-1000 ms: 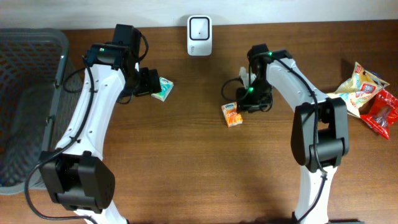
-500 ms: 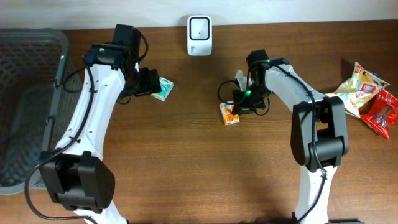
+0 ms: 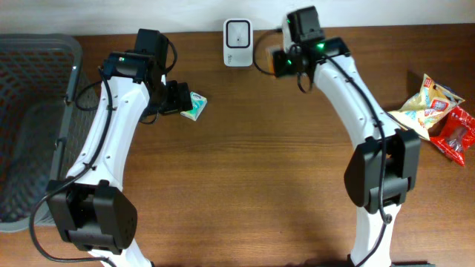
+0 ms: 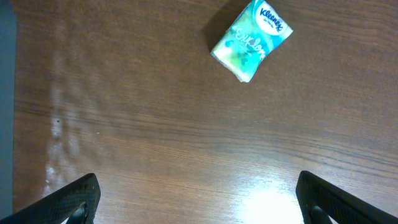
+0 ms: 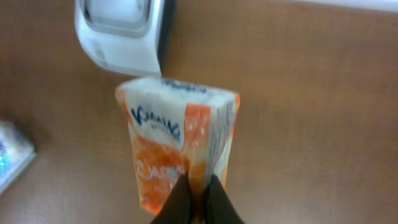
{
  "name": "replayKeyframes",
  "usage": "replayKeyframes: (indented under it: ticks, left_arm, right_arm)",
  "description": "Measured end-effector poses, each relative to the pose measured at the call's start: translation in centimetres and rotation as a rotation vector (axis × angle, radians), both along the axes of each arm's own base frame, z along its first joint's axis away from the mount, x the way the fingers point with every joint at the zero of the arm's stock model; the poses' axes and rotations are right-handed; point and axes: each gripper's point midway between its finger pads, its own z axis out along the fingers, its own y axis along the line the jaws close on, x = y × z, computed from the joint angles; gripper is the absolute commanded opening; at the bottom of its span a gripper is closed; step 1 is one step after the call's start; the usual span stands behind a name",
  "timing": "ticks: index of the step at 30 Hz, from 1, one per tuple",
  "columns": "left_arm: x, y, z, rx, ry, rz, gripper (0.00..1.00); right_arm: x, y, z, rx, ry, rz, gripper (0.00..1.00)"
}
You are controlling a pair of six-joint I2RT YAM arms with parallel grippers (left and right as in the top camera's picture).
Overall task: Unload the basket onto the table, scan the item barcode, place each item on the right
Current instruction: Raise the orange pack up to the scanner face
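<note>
Pinching the lower edge of the orange tissue pack (image 5: 177, 140), your right end effector (image 5: 196, 199) has its fingers pressed together on the wrapper, the tips almost meeting. The pack stands upright in the grip, lifted off the worktop (image 3: 245, 170). Its printed orange-and-white face is toward the wrist camera. The lettering is too blurred to read, and you cannot tell which face carries the barcode.

Just past the pack's top edge sits the white barcode scanner (image 5: 121, 31), upright at the back of the worktop. In the wrist view the pack's top corner overlaps the scanner's lower edge. A gap between them can be seen from overhead. Overhead, the right arm reaches to the scanner's right side.

Your left end effector (image 4: 198, 180) is spread wide, with nothing between the fingers (image 4: 74, 199), and it hangs over bare wood. Beyond the fingertips lies a green Kleenex pack (image 4: 252, 40), flat on the worktop and turned at an angle, clear of both fingers.

Further out: a dark mesh basket (image 3: 30, 111) at the left edge. At the right edge, well apart from both arms, lie a yellow snack bag (image 3: 434, 104) and a red packet (image 3: 454, 137), touching.
</note>
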Motion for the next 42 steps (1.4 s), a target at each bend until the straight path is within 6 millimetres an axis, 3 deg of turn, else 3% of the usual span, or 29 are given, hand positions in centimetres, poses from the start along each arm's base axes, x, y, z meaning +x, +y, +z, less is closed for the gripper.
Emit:
replayKeyframes:
  ticks: [5,9,12,13,18,30,35,42]
  left_arm:
    - [0.0,0.0,0.0,0.0,0.0,0.0,0.99]
    - [0.0,0.0,0.0,0.0,0.0,0.0,0.99]
    - [0.0,0.0,0.0,0.0,0.0,0.0,0.99]
    - [0.0,0.0,0.0,0.0,0.0,0.0,0.99]
    - [0.0,0.0,0.0,0.0,0.0,0.0,0.99]
    - [0.0,0.0,0.0,0.0,0.0,0.0,0.99]
    - [0.0,0.0,0.0,0.0,0.0,0.0,0.99]
    - [0.0,0.0,0.0,0.0,0.0,0.0,0.99]
  right_arm:
    - [4.7,3.0,5.8,-0.095,-0.355,0.059,0.04]
    - [6.4,4.8,8.5,-0.234,-0.537,0.18,0.04]
    - [7.4,5.6,7.2,-0.421,-0.588,0.32,0.04]
    - [8.1,5.9,5.9,-0.525,-0.603,0.396,0.04]
    - [9.7,6.4,2.1,-0.691,-0.624,0.516,0.04]
    - [10.6,8.6,-1.1,-0.729,-0.676,0.612,0.04]
    - [10.4,9.3,-1.7,-0.722,-0.68,0.628,0.04]
    - [11.3,8.4,0.3,-0.681,-0.731,0.481,0.04]
